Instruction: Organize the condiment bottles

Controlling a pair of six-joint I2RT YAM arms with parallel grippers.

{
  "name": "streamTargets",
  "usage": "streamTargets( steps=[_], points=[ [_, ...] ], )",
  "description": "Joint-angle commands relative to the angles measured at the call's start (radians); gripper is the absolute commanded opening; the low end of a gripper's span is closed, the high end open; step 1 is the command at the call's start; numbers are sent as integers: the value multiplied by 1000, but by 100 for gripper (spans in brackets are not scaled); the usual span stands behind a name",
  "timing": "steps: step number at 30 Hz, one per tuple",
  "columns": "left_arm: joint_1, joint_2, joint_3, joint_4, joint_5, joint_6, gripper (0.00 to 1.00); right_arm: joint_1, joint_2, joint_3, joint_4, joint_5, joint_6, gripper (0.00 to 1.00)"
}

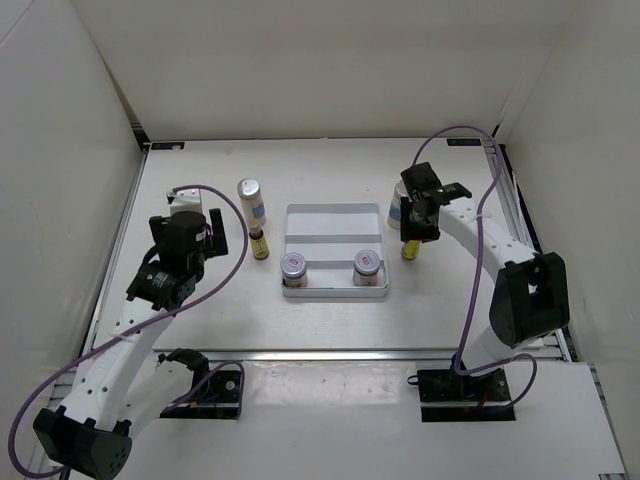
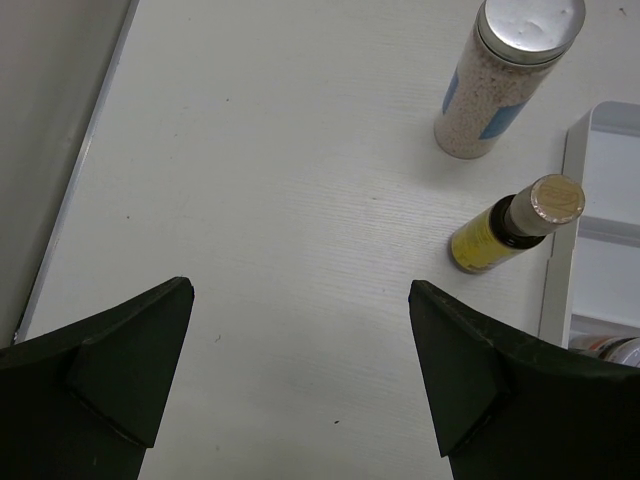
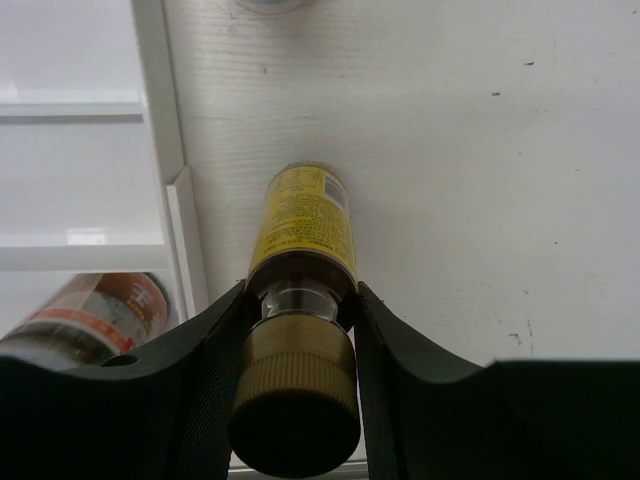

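Just right of the tray (image 1: 336, 207), beside its right wall: slim yellow bottle (image 3: 302, 230), dark cap up, long axis upright and running straight up between the fingers. Pinched at the neck, just below the cap, by the right gripper (image 3: 300, 300), one finger on each side. Base at or barely above the table (image 1: 330, 320); cannot tell which.

Lies directly rightward of the tray's near half. Judged next move: raise clear of the wall, carry leftward over the tray, lower upright into a compartment behind the squat jars (image 1: 293, 265), both seated in the near row. Keep the axis vertical throughout; expect a tipping risk from the narrow base on release.

Right and rearward of the tray, behind the right gripper: tall white bottle (image 1: 403, 189), largely hidden by the arm.

Left of the tray, just beside its left wall: second slim yellow bottle (image 1: 260, 244). Behind that one: second tall white bottle (image 1: 250, 198).

Farther left of the tray: left gripper (image 2: 300, 300), fingers spread, holding nothing. Nearer arm for the left-hand pair.
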State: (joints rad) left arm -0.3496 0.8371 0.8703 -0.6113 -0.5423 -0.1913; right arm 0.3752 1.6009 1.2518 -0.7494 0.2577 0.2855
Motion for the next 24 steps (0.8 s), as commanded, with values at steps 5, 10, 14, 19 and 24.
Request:
streamTargets(
  steps=[5,10,14,19,24],
  points=[
    [3,0,13,13,1,4,100,106,-130,129,-24,-15,12,0],
    [3,20,13,13,1,4,100,175,-95,150,-15,-37,3,0],
    [3,20,13,13,1,4,100,188,-46,150,10,-48,3,0],
    [3,20,13,13,10,4,100,188,19,107,60,-71,-17,0],
    [3,31,13,13,19,4,100,197,53,83,96,-121,-17,0]
  ],
)
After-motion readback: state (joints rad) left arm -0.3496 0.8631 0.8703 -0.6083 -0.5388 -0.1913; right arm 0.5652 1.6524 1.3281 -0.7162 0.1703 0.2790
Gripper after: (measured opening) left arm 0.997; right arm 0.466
